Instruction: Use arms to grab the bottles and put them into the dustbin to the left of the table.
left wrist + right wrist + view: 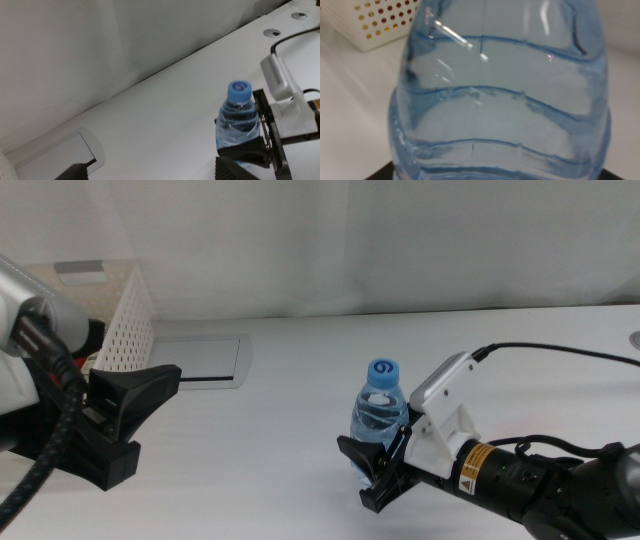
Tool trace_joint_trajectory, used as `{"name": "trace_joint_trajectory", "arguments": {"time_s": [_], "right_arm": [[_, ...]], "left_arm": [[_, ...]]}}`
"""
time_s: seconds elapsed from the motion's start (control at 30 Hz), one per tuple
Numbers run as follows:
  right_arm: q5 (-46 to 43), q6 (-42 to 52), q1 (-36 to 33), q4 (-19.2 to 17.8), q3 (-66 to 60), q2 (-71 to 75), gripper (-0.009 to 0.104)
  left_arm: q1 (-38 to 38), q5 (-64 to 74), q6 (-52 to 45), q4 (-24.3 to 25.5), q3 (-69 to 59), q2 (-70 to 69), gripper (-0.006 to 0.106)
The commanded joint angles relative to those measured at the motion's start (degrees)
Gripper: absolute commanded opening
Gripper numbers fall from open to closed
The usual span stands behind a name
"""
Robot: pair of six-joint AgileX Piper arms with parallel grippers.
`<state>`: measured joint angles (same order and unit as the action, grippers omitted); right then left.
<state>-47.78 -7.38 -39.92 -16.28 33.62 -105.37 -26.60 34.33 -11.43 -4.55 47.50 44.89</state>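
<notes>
A small clear water bottle (380,412) with a blue cap is held upright just above the table's front middle. My right gripper (371,470) comes in from the right and is shut on the bottle's lower body, one black jaw on each side. The bottle (500,95) fills the right wrist view. From the left wrist view the bottle (239,125) shows with the right gripper (262,145) around it. The white perforated dustbin (112,305) stands at the far left. My left gripper (150,415) hangs open and empty just in front of the dustbin.
A flat grey panel (195,360) lies in the white table (300,380) beside the dustbin. Red and orange show through the dustbin's holes (380,12). Two round metal caps (274,33) sit in the tabletop far right. A black cable (560,350) trails behind the right arm.
</notes>
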Motion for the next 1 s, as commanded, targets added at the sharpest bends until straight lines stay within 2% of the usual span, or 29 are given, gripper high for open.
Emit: {"name": "trace_joint_trajectory", "arguments": {"time_s": [0.0, 0.33, 0.37, 0.4, 0.47, 0.5, 0.57, 0.6, 0.63, 0.83, 0.97], "right_arm": [[-4.9, 0.1, -0.1, 0.3, 0.6, -1.5, -0.003], [-5.1, 0.1, -0.1, 0.3, 0.6, -4.4, -0.003], [-4.1, -0.1, -0.1, 0.3, 0.6, -4.4, 0.0], [-3.9, -0.3, -0.1, -0.7, 0.6, -4.4, 0.021], [-3.9, -0.3, -0.1, -0.7, 0.6, -4.4, 0.04], [-3.9, -0.5, -0.1, -0.7, 0.6, -4.4, 0.066], [-3.9, -2.1, -0.1, 0.7, 0.6, -4.4, 0.085], [-3.8, -3.0, -0.1, 1.2, 0.6, -4.4, 0.091], [-3.3, -3.2, -0.1, 1.4, 0.6, -4.4, 0.094], [-2.7, -3.3, -0.1, 1.4, 0.6, -4.0, 0.094], [3.3, -3.3, -0.1, 1.4, 0.6, -0.1, 0.094]], "left_arm": [[-0.3, -0.8, 0.5, -0.3, -0.3, -0.1, 0.069], [-0.3, -0.8, 0.5, -0.3, -0.3, -0.1, 0.069], [-0.3, -0.8, 0.5, -0.3, -0.3, -0.1, 0.069], [-0.3, -0.8, 0.5, -0.3, -0.3, -0.1, 0.069], [-0.3, -0.8, 0.5, -0.3, -0.3, -0.1, 0.069], [-0.3, -0.8, 0.5, -0.3, -0.3, -0.1, 0.069], [-0.3, -0.8, 0.4, -0.3, -0.3, -0.1, 0.069], [-0.3, -0.8, 0.4, -0.3, -0.3, -0.1, 0.069], [-0.3, -0.8, 0.3, -0.3, -0.3, -0.1, 0.069], [-0.3, -0.8, 0.3, -0.2, -0.3, -0.1, 0.069], [-0.3, -0.8, 0.3, -0.2, -0.3, -0.1, 0.069]]}}
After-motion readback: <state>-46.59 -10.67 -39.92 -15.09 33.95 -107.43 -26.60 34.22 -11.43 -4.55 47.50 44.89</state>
